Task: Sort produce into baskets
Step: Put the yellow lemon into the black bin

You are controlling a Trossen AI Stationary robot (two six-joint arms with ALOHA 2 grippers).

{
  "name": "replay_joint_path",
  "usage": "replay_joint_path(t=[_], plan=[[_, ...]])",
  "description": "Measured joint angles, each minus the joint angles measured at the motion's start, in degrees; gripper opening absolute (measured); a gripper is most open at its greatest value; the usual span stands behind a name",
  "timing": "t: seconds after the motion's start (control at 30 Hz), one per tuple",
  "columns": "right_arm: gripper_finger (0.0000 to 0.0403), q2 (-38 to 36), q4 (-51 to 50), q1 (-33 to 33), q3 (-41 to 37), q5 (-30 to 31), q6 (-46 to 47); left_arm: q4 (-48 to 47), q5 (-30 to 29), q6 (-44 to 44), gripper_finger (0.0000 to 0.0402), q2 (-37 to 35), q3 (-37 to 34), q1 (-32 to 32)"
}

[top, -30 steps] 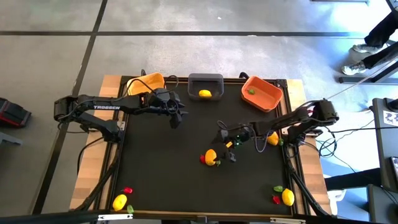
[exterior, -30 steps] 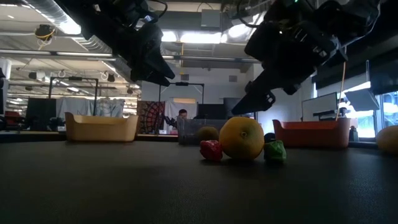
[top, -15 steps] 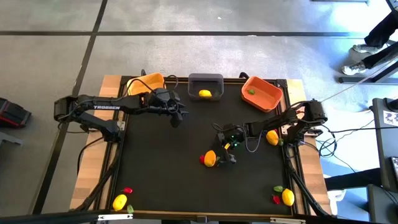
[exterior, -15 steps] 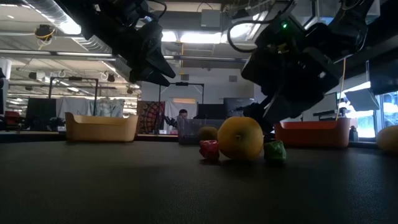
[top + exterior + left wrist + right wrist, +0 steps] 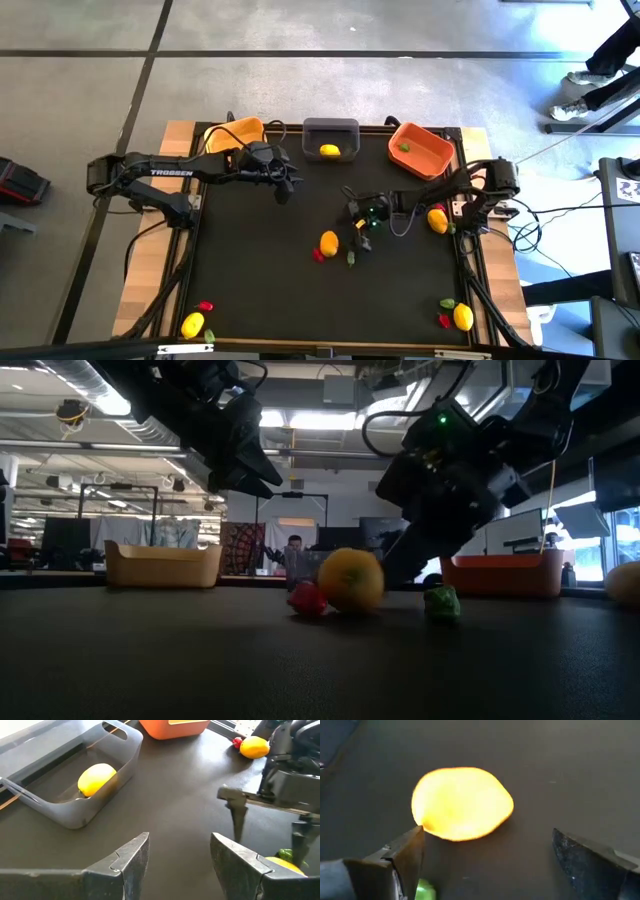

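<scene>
A yellow lemon (image 5: 329, 243) lies mid-table, with a red piece (image 5: 318, 254) beside it and a green piece (image 5: 351, 258) a little apart. My right gripper (image 5: 487, 835) is low over them and open, and the lemon (image 5: 462, 802) lies just beyond its fingertips. My left gripper (image 5: 286, 192) hangs open and empty above the table's far left. Along the far edge stand the yellow-orange basket (image 5: 235, 133), the grey basket (image 5: 330, 130) holding a lemon (image 5: 329, 151), and the orange basket (image 5: 421, 150) holding a green piece. My right gripper has both fingertips short of the lemon, with a gap between. The fingers slant down from the table's right side. The lemon rests on the table.
Another lemon (image 5: 437, 220) lies by the right arm. Lemons with small red and green pieces sit at the near left corner (image 5: 192, 324) and the near right corner (image 5: 462, 317). Open black mat lies between the arms and toward the near edge.
My right gripper has come down and toward the table's left, onto the mid-table pieces, staying open. The lemon and the red piece have shifted toward the table's left and slightly toward the far edge. The green piece has stayed in place.
</scene>
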Motion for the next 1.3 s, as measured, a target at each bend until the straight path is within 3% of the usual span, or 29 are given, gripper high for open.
replay_joint_path(t=[0.27,0.67,0.93,1.3], plan=[[0.0372,0.0,1.5,-0.3,0.0,10.2,0.0,0.0,0.0,0.2,0.0203,0.0,0.0,0.0],[0.0372,-3.9,-6.8,-0.3,0.0,10.5,0.2,0.9,-0.1,1.4,0.0203,0.0,0.0,-7.4],[0.0372,-4.5,-8.8,-0.3,0.0,10.5,-1.3,2.6,-4.2,-2.8,0.0203,0.0,0.0,-12.9],[0.0372,-4.5,-8.4,-0.3,0.0,10.5,-1.4,7.3,-3.5,4.6,0.0203,3.4,0.0,-18.6]])
